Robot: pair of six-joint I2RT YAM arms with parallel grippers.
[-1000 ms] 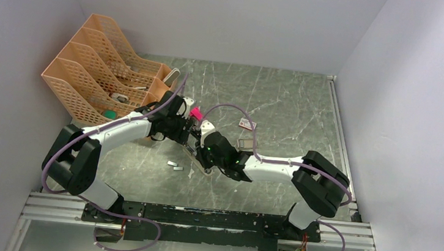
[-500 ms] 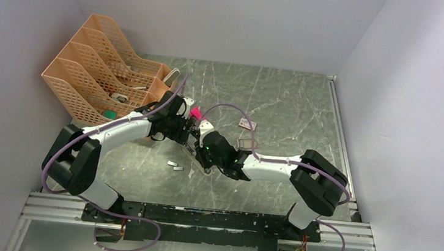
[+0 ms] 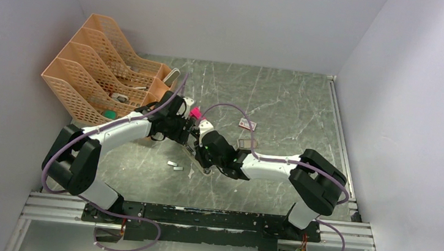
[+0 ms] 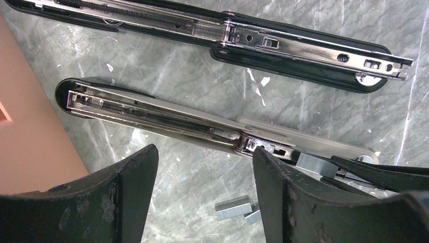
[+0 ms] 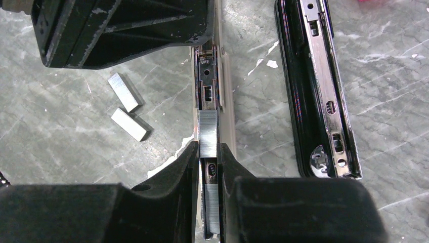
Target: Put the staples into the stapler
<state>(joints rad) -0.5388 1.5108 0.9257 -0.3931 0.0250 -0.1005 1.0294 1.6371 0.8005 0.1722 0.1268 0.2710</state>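
Now the right hand (image 5: 207,154) pinches a strip of staples (image 5: 207,132) over the rail of the open grey stapler (image 4: 167,120) on the bench (image 4: 177,76). The left hand (image 4: 203,157) hangs released astride it, with a black stapler (image 4: 303,50) beside.

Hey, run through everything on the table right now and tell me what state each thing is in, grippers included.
grey stapler: opened flat, rail exposed.
black stapler: opened flat, untouched.
right gripper: shut on the staple strip.
staple strip: lying along the grey stapler's rail.
two loose strips: lying beside the grey stapler.
left gripper: open, empty, above the grey stapler.
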